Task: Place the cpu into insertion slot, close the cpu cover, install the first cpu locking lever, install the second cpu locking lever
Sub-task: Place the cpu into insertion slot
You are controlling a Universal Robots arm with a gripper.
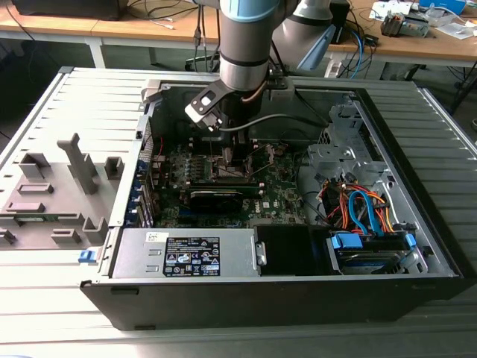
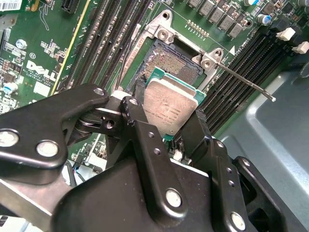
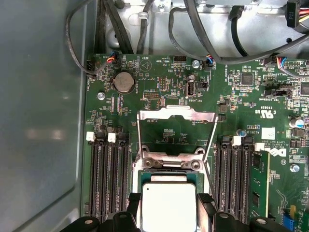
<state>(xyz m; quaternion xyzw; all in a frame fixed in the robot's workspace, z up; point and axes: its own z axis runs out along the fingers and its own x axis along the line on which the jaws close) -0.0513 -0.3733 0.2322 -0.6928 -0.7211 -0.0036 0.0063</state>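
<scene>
My gripper (image 2: 169, 112) is shut on the cpu (image 2: 172, 102), a silver-topped square chip with a green edge, pinched at two opposite sides. The cpu (image 3: 169, 203) hangs close over the insertion slot (image 2: 166, 59), covering part of it; bare gold pins show beyond the chip. I cannot tell whether they touch. The silver cpu cover (image 3: 176, 114) is flipped open behind the slot. A thin locking lever (image 2: 247, 83) sticks out unlatched, and a second one (image 3: 137, 140) stands beside the cover. In the exterior view the gripper (image 1: 227, 158) reaches down into the open case.
Black memory slots (image 3: 107, 174) flank the slot on both sides. A long black card (image 1: 216, 195) lies near the arm. A power supply (image 1: 186, 255) and a drive cage with coloured cables (image 1: 358, 210) fill the case front. A grey fixture (image 1: 59, 186) sits outside.
</scene>
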